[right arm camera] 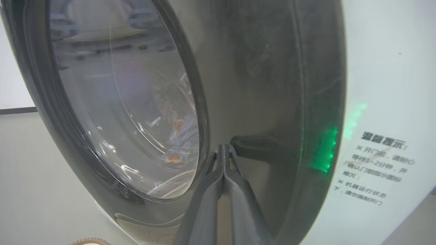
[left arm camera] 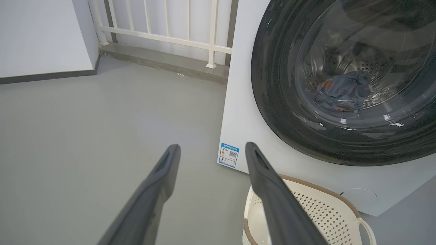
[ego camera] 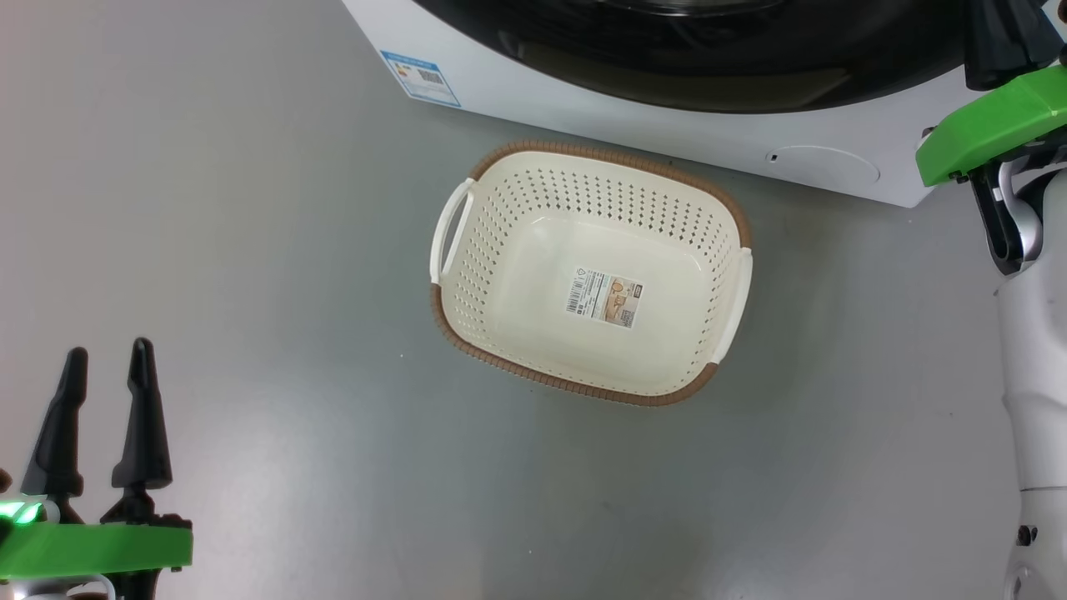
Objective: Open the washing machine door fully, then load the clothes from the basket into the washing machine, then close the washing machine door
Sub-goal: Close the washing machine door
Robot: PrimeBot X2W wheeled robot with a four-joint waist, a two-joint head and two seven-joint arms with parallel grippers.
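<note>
The cream basket point(ego camera: 500, 250) sits on the grey floor in front of the white washing machine point(ego camera: 583, 108), holding nothing but its label sticker. The glossy black door point(left arm camera: 272, 85) lies flush against the machine front. Through its glass, blue and orange clothes point(left arm camera: 344, 90) lie in the steel drum. In the right wrist view my right gripper point(right arm camera: 223, 147) is shut, its tips against the door point(right arm camera: 265, 85) beside a dark recess; the clothes point(right arm camera: 185, 136) show through the glass. My left gripper point(ego camera: 109, 350) hangs open and holds nothing, left of the basket point(left arm camera: 323, 207) and well short of the machine point(left arm camera: 238, 102).
A blue energy sticker point(ego camera: 421, 77) marks the machine's lower left corner, and a round service flap point(ego camera: 821, 167) its lower right. A white railing point(left arm camera: 163, 34) on a low kerb stands behind the machine's left side. Bare grey floor point(ego camera: 250, 250) spreads left of the basket.
</note>
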